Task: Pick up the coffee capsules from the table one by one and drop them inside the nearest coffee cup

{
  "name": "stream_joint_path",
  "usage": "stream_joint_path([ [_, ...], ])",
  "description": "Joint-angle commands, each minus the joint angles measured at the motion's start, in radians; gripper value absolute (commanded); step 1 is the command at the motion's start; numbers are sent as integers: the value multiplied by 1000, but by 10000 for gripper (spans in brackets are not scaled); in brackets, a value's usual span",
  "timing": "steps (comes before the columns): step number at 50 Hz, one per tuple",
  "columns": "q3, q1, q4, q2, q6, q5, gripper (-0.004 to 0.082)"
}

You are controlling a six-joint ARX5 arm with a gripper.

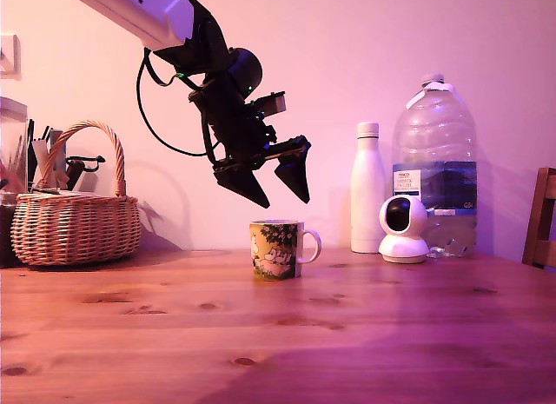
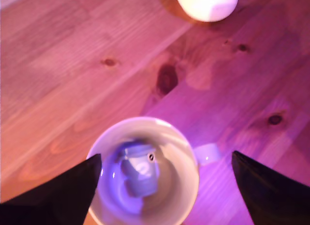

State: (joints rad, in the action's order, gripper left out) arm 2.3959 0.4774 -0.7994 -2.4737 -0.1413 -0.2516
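The coffee cup [image 1: 278, 249] stands upright on the table [image 1: 278, 334], its handle toward the exterior view's right. My gripper [image 1: 282, 201] hangs open a short way above its rim, fingers spread, nothing held. From the wrist camera I look straight down into the coffee cup [image 2: 184, 152], where coffee capsules [image 2: 138, 174] lie at the bottom. The two dark fingertips [image 2: 63, 196] stand on either side of the cup's mouth. No capsule shows on the tabletop in either view.
A wicker basket [image 1: 74, 217] with utensils sits at the exterior view's left. Behind the cup to the right stand a white bottle [image 1: 367, 188], a small white camera [image 1: 404, 230] and a large water jug [image 1: 434, 165]. A chair back [image 1: 543, 217] shows at the right edge.
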Motion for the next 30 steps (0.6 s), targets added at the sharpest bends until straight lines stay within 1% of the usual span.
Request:
stream_joint_path([
  [1, -2, 11, 12, -36, -5, -3, 774],
  [4, -2, 14, 14, -35, -5, -4, 736],
  [6, -2, 15, 15, -33, -8, -6, 674],
  [7, -2, 17, 15, -32, -11, -6, 629],
  [9, -2, 17, 18, -31, -18, -7, 509],
  [10, -2, 17, 19, -30, -18, -6, 429],
  [14, -2, 19, 21, -26, -18, -11, 57],
  [15, -2, 19, 22, -24, -19, -14, -15],
  [16, -2, 19, 22, -21, -19, -15, -31],
  [17, -2, 19, 23, -19, -21, -15, -2],
  [18, -2, 19, 23, -17, -24, -15, 0],
  [22, -2, 19, 23, -8, -29, -17, -21],
  [23, -2, 19, 21, -3, -29, -18, -21],
  [24, -2, 19, 19, 2, -44, -17, -21],
  [30, -2, 17, 5, 34, -50, -18, -21],
])
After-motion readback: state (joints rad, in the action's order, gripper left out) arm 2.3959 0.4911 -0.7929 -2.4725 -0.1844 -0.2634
